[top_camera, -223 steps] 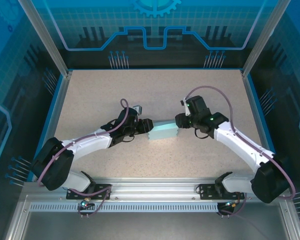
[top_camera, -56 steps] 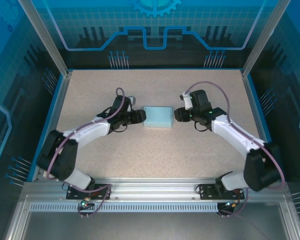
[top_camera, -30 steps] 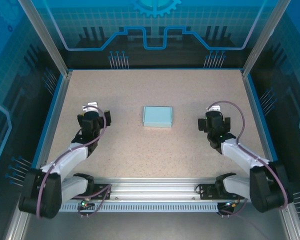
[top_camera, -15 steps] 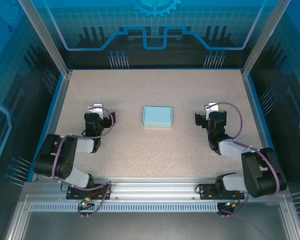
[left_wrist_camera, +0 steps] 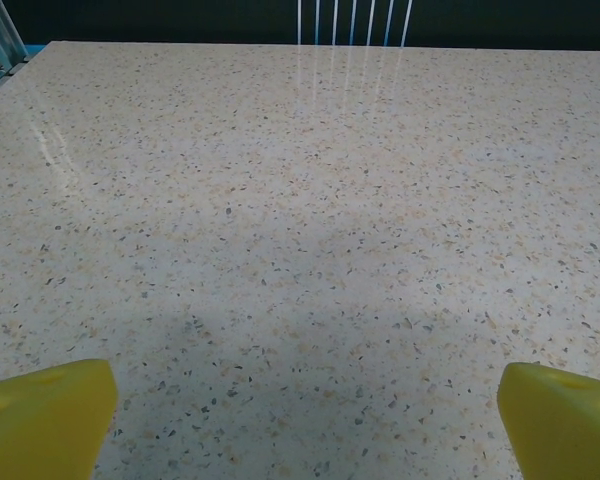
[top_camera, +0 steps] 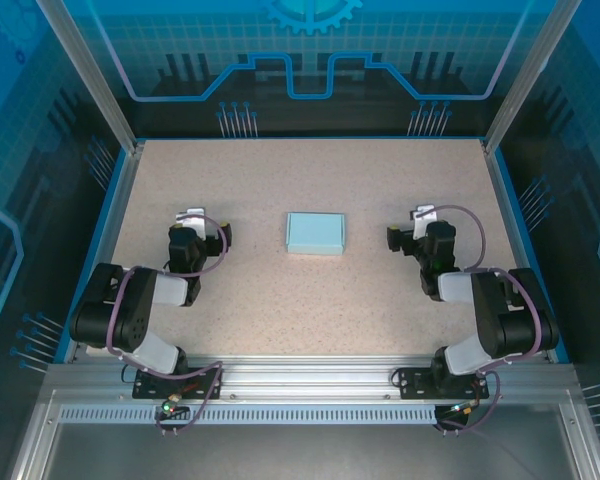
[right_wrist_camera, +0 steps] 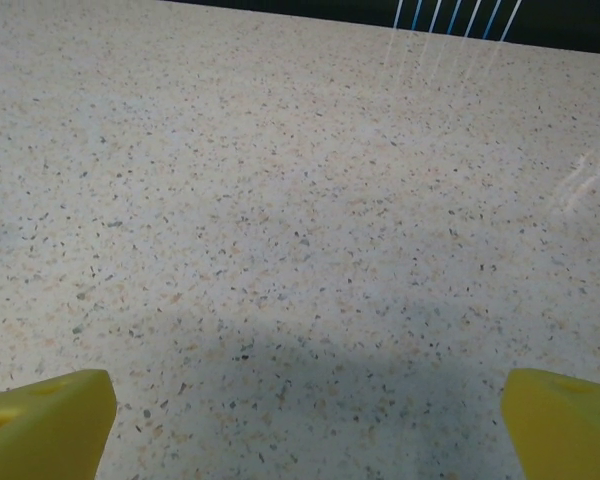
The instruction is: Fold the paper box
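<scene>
The table [top_camera: 310,180] shows the change. Both arms are now drawn back from its middle and folded up close to their bases, the left arm [top_camera: 130,310] toward the left edge and the right arm [top_camera: 505,312] toward the right edge. Shortly before, they were reaching in on the paper box [top_camera: 315,233] from either side. The box sits where it sat a second ago — a closed, flat, pale-blue rectangle about midway between the left and right edges, a little nearer the far edge than the near one. From this I judge the folding finished and the arms retiring to rest.

The left jaws and the right jaws both stand wide and hold nothing. The left's yellow fingertips [left_wrist_camera: 42,418] and the right's yellow fingertips [right_wrist_camera: 42,415] each have bare speckled table between them. The box lies between the two pairs of jaws — well apart from each, touched by neither.
</scene>
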Tool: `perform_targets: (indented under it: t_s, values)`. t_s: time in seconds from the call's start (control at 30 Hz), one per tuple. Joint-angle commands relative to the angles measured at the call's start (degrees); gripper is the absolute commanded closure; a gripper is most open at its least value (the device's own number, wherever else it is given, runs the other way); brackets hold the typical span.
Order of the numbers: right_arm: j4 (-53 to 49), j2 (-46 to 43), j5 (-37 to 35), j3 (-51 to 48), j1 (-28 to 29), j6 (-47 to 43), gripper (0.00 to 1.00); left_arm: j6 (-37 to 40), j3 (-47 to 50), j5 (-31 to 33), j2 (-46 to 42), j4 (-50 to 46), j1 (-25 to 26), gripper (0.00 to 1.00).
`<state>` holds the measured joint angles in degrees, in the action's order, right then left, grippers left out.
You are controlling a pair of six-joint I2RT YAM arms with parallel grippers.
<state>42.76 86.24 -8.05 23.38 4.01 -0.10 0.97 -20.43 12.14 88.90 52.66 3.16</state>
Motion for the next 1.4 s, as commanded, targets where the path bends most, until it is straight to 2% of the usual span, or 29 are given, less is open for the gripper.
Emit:
perform_targets:
  t_s: [0.0,1.37]
  values:
    - [0.92,-0.1,2.67,1.01,-0.53,0.45,0.0,-0.71,-0.58,0.51,0.13,1.94,-0.44,0.01]
    - [0.31,-0.01,3.43,1.41,-0.19,-0.42,0.0,-0.7,-0.67,0.5,0.16,1.83,-0.44,0.01]
